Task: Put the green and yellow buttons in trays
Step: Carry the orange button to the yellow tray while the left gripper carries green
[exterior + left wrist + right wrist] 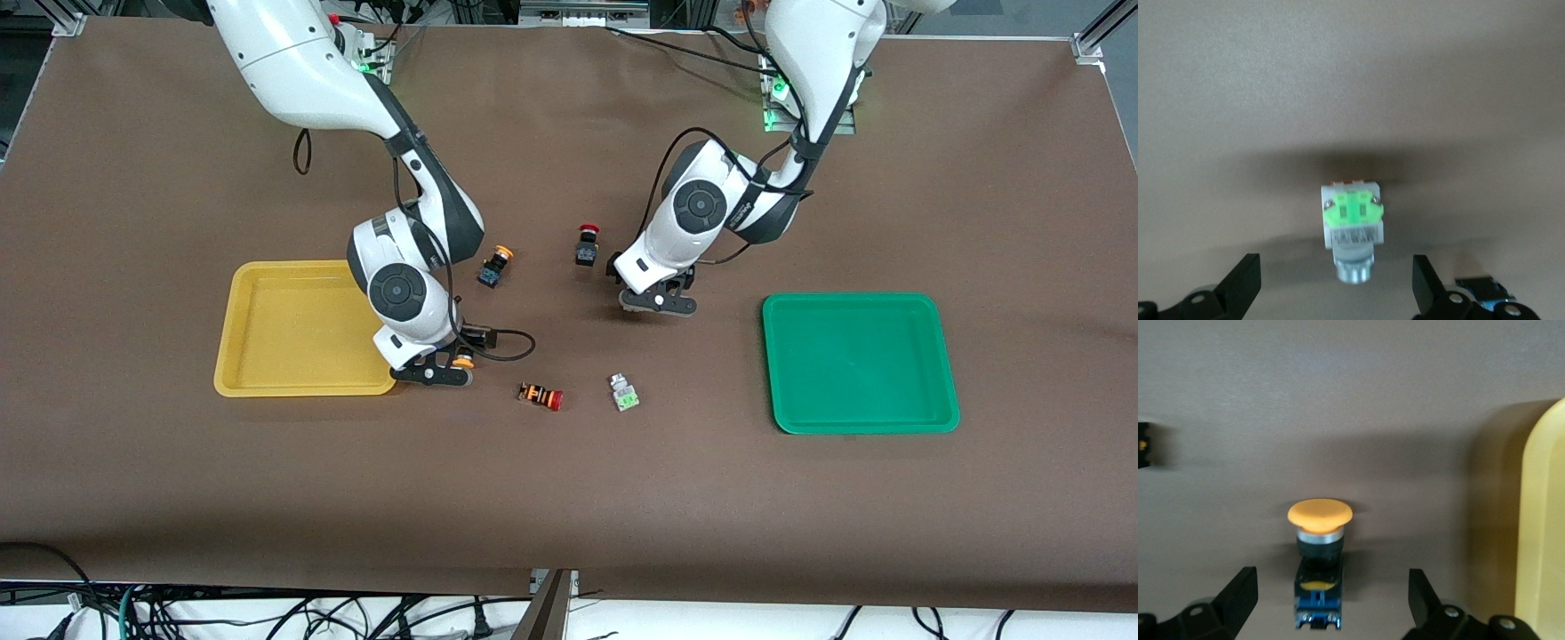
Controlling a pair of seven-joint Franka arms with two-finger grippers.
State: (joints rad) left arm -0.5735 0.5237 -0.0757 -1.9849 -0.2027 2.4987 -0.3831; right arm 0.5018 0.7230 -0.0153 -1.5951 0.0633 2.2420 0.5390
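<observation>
My right gripper (433, 375) (1330, 600) is open, above the table by the yellow tray (293, 333) (1545, 520). Its fingers stand apart above a dark button with an orange-yellow cap (1319, 557) (462, 362). My left gripper (658, 305) (1336, 285) is open too, short of a silver-white button with a green face (1351, 223), which is visible in the front view. A second yellow-capped button (494, 265) lies loose on the table. The green tray (858, 364) holds nothing.
A black switch with a red cap (586, 246) stands close to my left gripper. An orange-striped switch with a red cap (540, 396) lies between the right gripper and the green button. A cable (511, 342) loops by the right gripper.
</observation>
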